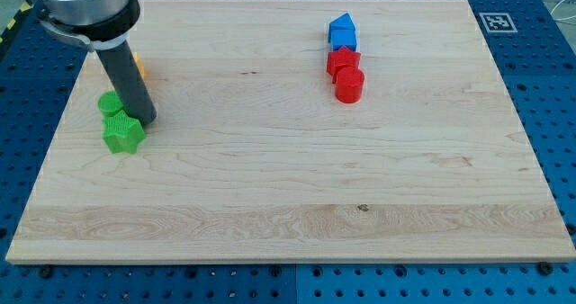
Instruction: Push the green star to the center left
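the green star sits at the table's left edge, about mid-height, so little seems left. my tip touches it; there are no jaws.

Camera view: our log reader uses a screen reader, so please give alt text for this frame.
My tip sits at the upper right edge of the green star, near the wooden board's left side, with a green block just above the star. Two blue blocks and two red blocks cluster at upper right.

Wooden board with green star, red and blue blocks.
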Robot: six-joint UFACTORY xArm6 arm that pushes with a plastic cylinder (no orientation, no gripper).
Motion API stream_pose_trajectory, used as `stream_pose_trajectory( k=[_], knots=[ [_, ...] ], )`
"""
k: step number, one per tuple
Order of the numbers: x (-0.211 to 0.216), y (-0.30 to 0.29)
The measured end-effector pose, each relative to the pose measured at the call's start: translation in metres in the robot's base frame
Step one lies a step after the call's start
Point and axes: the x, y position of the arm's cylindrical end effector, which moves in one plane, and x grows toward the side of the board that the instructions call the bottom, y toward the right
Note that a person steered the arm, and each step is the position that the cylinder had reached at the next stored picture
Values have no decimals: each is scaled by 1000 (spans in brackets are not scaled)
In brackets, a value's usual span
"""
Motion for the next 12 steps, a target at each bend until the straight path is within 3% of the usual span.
stream_pose_trajectory(
  k=[1,3,9,12],
  knots=[
    [1,37],
    [67,51],
    [36,-15],
    [36,-13]
  ],
)
